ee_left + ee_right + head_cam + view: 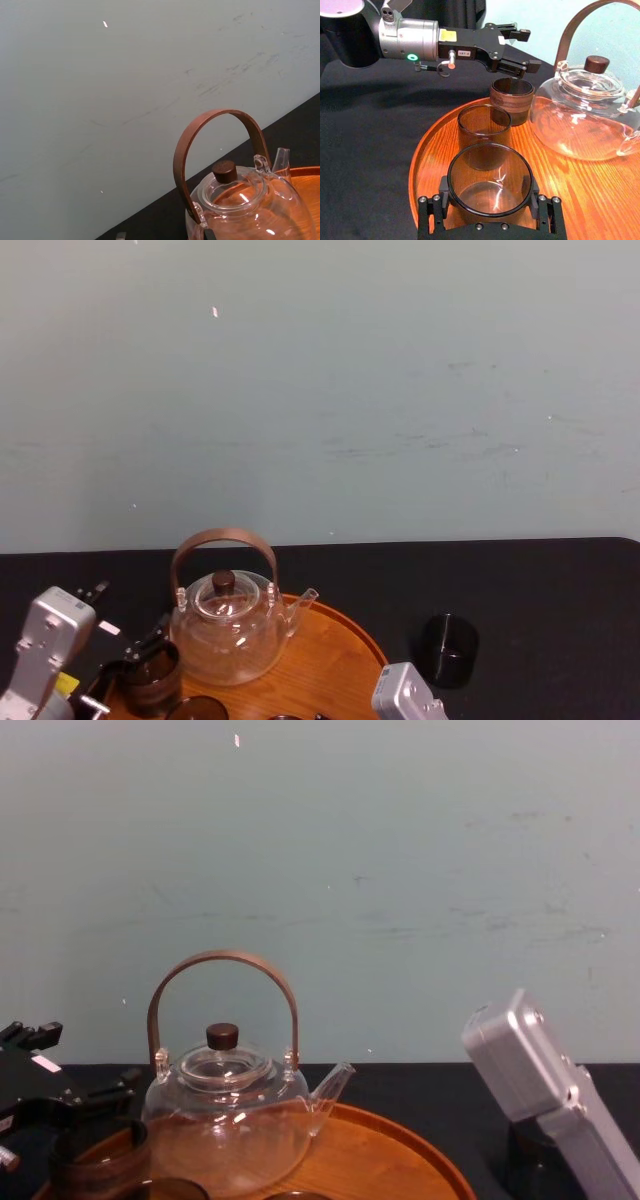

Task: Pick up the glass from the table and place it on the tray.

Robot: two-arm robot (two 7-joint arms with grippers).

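The right gripper [489, 194] is clasping the glass [489, 175] between its fingers, holding it upright over the tray [427, 165] near the rim. A second glass [484, 131] is standing just beyond it. A third glass [512, 97] is sitting beside the teapot [585, 120], under the left gripper [520, 49], whose fingers are spread. The tray is lying on a black table [560, 600], with a dark cup [448, 648] standing off to the tray's right. A scuffed pale green wall [320, 390] is rising behind.
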